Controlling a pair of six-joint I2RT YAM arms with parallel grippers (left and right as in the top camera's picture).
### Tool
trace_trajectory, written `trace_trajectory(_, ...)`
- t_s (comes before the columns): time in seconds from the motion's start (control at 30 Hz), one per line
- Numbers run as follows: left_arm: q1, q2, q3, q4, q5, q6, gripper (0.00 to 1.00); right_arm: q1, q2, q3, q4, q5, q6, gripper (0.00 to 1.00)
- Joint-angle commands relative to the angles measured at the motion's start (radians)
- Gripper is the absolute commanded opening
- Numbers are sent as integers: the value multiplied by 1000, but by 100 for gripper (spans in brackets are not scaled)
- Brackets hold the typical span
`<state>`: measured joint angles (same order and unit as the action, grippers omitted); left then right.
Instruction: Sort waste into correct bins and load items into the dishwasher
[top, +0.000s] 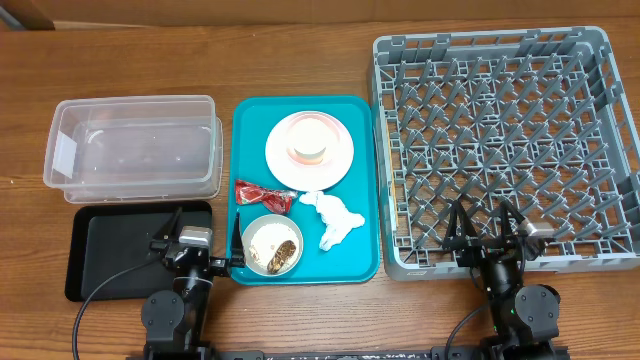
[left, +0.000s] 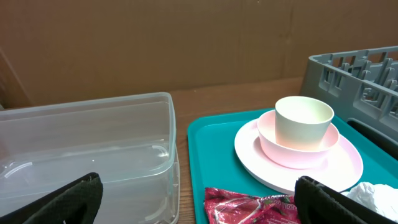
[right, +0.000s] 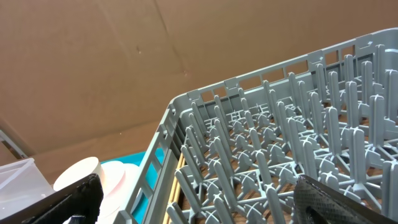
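Observation:
A white plate on the teal tray carries a pale pink bowl with a small white cup in it. A red wrapper, a crumpled napkin and a white bowl of rice-like scraps lie nearer me. My left gripper is open and empty, between the black tray and the scrap bowl. My right gripper is open and empty at the front edge of the grey dish rack. The clear tub stands at the far left.
In the left wrist view the clear tub fills the left, with the red wrapper, plate, pink bowl and cup to the right. The right wrist view shows the rack's pegs. A brown wall stands behind the table.

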<state>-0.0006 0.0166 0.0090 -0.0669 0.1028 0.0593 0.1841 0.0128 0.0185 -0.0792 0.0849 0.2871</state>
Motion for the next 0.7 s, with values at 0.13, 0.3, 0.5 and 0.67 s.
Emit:
trace_trajectory(0.13, 0, -12, -4, -3, -6, 16, 100, 6, -10, -11, 5, 0, -6, 100)
trace_trajectory(0.3, 0, -12, -4, -3, -6, 16, 100, 6, -10, -11, 5, 0, -6, 100)
trace_trajectory(0.5, 0, -12, -4, -1, 1, 15, 100, 6, -10, -11, 5, 0, -6, 100)
trace_trajectory(0.67, 0, -12, -4, 11, 108, -45, 100, 6, -10, -11, 5, 0, -6, 100)
